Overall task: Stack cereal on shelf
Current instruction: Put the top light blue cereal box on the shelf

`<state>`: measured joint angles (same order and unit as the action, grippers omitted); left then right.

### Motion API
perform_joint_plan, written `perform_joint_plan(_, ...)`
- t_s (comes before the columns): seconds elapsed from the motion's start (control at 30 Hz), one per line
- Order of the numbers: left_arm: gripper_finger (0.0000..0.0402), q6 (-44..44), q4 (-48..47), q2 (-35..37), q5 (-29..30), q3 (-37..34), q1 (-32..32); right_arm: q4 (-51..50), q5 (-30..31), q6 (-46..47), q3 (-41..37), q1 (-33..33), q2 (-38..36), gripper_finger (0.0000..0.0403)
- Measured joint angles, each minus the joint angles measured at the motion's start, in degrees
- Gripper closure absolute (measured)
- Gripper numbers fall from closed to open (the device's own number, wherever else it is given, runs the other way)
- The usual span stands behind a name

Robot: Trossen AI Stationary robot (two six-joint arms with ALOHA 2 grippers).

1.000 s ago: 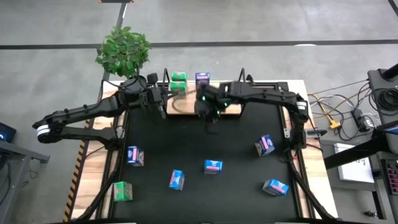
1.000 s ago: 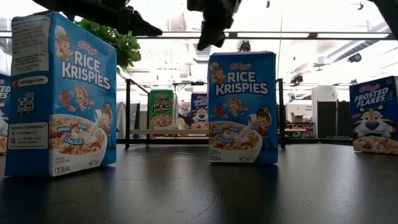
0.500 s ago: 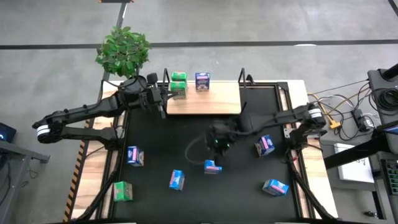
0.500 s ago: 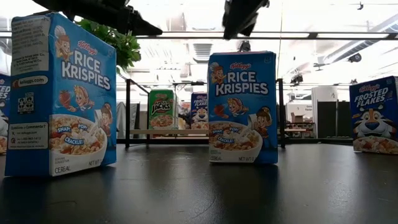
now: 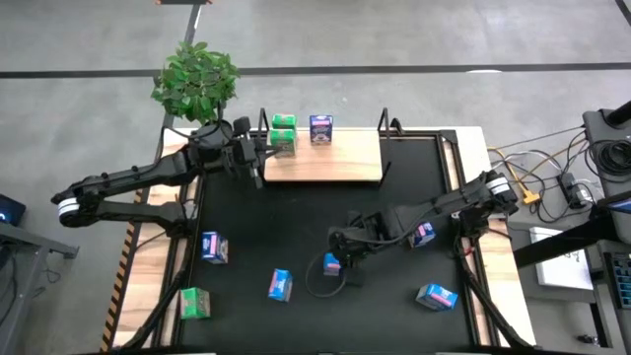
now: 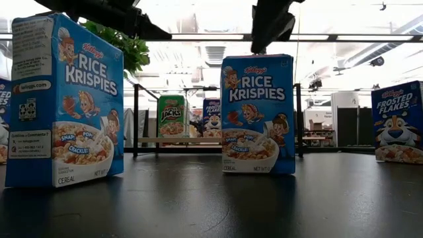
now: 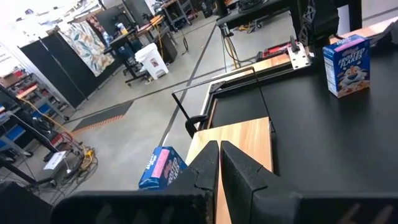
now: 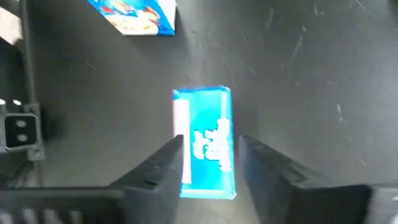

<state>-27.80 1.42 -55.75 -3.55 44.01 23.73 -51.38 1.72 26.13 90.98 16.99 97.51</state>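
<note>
Above a blue Rice Krispies carton [image 8: 203,142] mid-bench, the right gripper [image 5: 339,258] hangs, jaws open astride it; left gripper [image 5: 258,150] jaws closed by the shelf [image 5: 325,158].

The wooden shelf [image 5: 325,156] holds two green boxes [image 5: 283,135] and one purple box [image 5: 320,127]. Five more boxes stand on the black table, like the blue box [image 5: 333,264].
</note>
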Motion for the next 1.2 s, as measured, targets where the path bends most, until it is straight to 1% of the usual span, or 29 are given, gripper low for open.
perform_joint_plan(0.1, 0.0402, 0.0, -0.6, 0.0, 0.0, 0.0, 0.0, -0.1, 0.5, 0.3, -0.4, 0.8, 0.0, 0.0209)
perform_joint_plan(0.23, 0.0402, 0.0, -0.8, 0.0, 0.0, 0.0, 0.0, 0.3, 2.8, 1.2, -2.0, 2.2, 0.0, 0.0161)
perform_joint_plan(0.37, 0.0402, 0.0, -0.8, 0.0, 0.0, 0.0, 0.0, 2.5, 2.8, 2.0, -4.4, 2.6, 0.2, 0.0133)
perform_joint_plan(0.47, 0.0402, 0.0, -0.8, 0.0, 0.0, 0.0, 0.0, 2.5, 2.8, 2.5, -5.8, 2.5, 0.9, 0.0127)
perform_joint_plan(0.6, 0.0402, 0.3, -0.7, 0.0, -0.1, 0.0, 0.0, 3.3, 2.8, 1.9, -6.6, 2.4, 1.0, 0.0143)
perform_joint_plan(0.83, 0.0402, 0.5, -0.7, 0.0, -0.1, 0.0, 0.0, 3.4, 2.8, 1.1, -6.4, 2.4, 0.9, 0.0208)
perform_joint_plan(0.97, 0.0402, 0.5, -0.7, 0.0, -0.1, 0.0, 0.0, 3.6, 2.8, 0.9, -6.4, 2.3, 0.9, 0.0236)
perform_joint_plan(1.2, 0.0402, 0.5, -0.7, 0.0, -0.1, 0.0, 0.0, 3.7, 2.8, -0.5, -5.9, 2.1, 0.7, 0.0258)
